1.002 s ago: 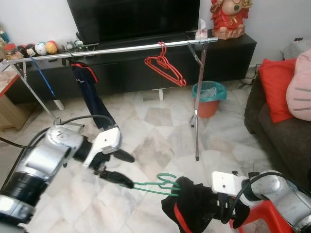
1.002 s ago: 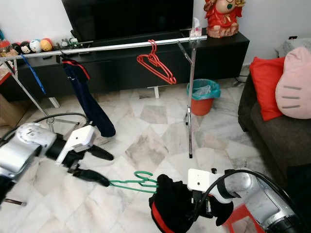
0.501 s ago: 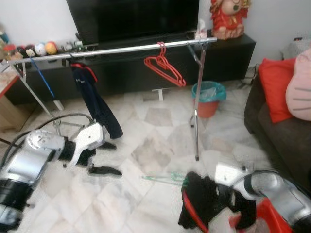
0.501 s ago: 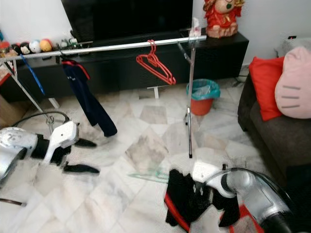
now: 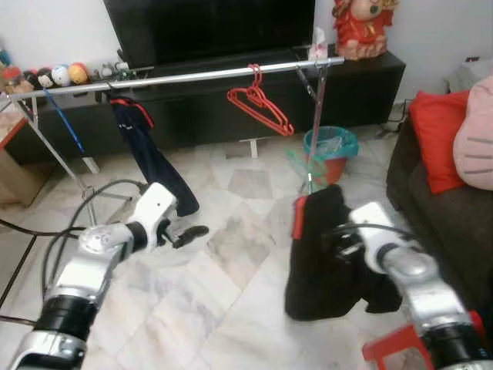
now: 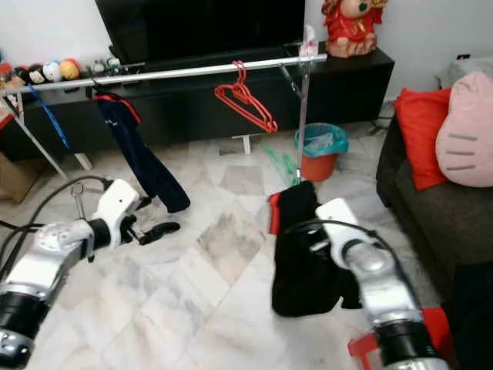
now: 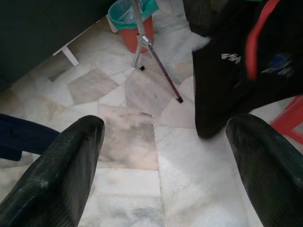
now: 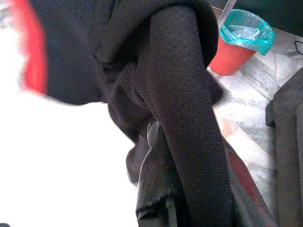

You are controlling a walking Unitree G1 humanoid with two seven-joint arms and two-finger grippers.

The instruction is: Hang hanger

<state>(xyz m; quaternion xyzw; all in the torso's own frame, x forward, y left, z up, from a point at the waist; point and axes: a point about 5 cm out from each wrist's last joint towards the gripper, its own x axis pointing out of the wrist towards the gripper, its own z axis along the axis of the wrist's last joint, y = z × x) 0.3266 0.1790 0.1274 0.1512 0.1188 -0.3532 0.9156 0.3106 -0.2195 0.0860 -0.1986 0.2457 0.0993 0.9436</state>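
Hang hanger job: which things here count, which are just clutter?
In play:
right hand, gripping the black shirt
green hanger in the shirt
rail
left hand, open, idle

Clutter:
red hangers
navy garment
bin
red cushion
figurine

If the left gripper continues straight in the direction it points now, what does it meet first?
Probably the marble floor. The left gripper is open and aims down at bare tiles. The hanging black garment and the rack leg lie beyond, to the side, though depth is unclear.
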